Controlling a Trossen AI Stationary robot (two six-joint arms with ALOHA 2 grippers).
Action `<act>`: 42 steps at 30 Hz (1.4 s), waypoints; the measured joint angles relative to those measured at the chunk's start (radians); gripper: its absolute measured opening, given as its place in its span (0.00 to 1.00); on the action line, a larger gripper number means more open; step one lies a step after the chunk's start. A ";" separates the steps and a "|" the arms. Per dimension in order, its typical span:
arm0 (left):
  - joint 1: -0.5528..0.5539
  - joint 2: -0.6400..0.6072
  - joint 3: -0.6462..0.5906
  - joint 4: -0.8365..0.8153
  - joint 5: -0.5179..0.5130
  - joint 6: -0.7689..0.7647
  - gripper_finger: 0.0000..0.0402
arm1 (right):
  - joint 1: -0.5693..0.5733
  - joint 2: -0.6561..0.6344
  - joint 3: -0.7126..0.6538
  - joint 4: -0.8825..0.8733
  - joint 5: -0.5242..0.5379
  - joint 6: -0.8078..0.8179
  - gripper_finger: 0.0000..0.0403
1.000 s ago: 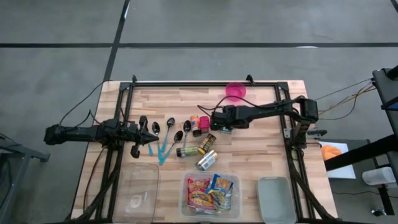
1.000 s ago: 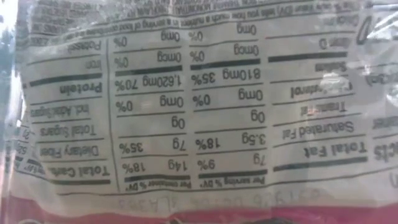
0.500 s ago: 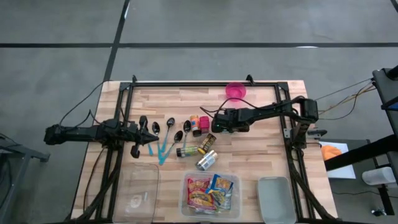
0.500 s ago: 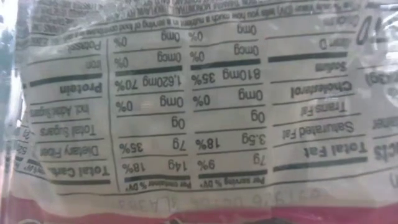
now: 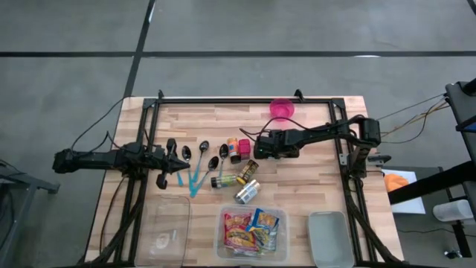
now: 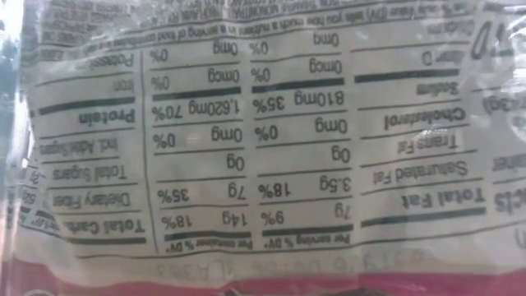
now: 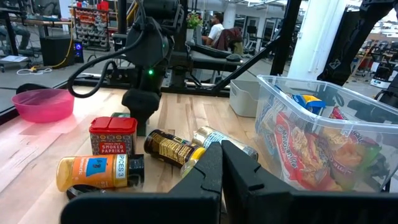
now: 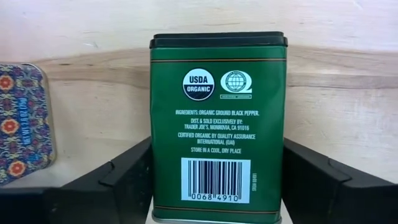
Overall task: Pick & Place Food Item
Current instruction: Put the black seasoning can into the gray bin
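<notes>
A green tin of black pepper (image 8: 217,124) lies label up on the wooden table, between the fingers of my right gripper (image 8: 217,186). That gripper (image 5: 266,147) points steeply down at mid-table and covers the tin in the high view. One dark finger (image 8: 118,180) stands at each long side of the tin. My left gripper (image 7: 222,165) is shut and empty, held level at the table's left (image 5: 186,156). A clear plastic container (image 5: 222,223) with snack packets stands near the front edge. My right gripper comes from above, a finger (image 8: 323,180) beside each long side of the tin (image 8: 283,155), near its bottom end. No gap shows between fingers and tin, and I cannot tell whether they touch. The tin lies flat on the table.
A patterned tin (image 8: 18,124) lies right beside the green one. A red paprika tin (image 7: 112,134), spice jars (image 5: 247,171) and a can (image 5: 248,193) crowd the middle, with spoons (image 5: 202,152) to their left. A pink bowl (image 5: 282,109) sits at the far edge. A packet's nutrition label (image 6: 263,148) fills the low view.
My right gripper has sunk toward the table over the green tin, which showed beside it in the high view a second ago and is now hidden beneath it.
</notes>
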 joint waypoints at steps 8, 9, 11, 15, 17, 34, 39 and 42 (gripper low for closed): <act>0.000 0.000 0.000 0.000 0.000 0.000 0.00 | 0.000 0.000 0.000 -0.005 -0.002 -0.003 0.65; 0.000 0.000 0.000 0.000 0.000 0.000 0.00 | 0.000 0.000 0.000 -0.005 -0.002 -0.003 0.64; 0.000 0.000 0.000 0.000 0.000 0.000 0.00 | 0.000 0.000 0.000 -0.005 -0.008 -0.004 0.63; 0.000 0.000 0.000 0.000 0.000 0.000 0.00 | 0.000 0.000 0.000 -0.005 -0.012 -0.005 0.65; 0.000 0.000 0.000 0.000 0.000 0.000 0.00 | 0.000 0.000 0.000 -0.005 -0.017 -0.009 0.68; 0.000 0.000 0.000 0.000 0.000 0.000 0.00 | 0.003 -0.272 0.015 -0.271 -0.018 -0.123 0.69; 0.000 0.000 0.000 0.000 0.000 0.000 0.00 | 0.025 -0.452 0.014 -0.378 -0.017 -0.121 0.63; 0.000 0.000 0.000 0.000 0.000 0.000 0.00 | 0.061 -0.547 0.014 -0.436 -0.007 -0.090 0.62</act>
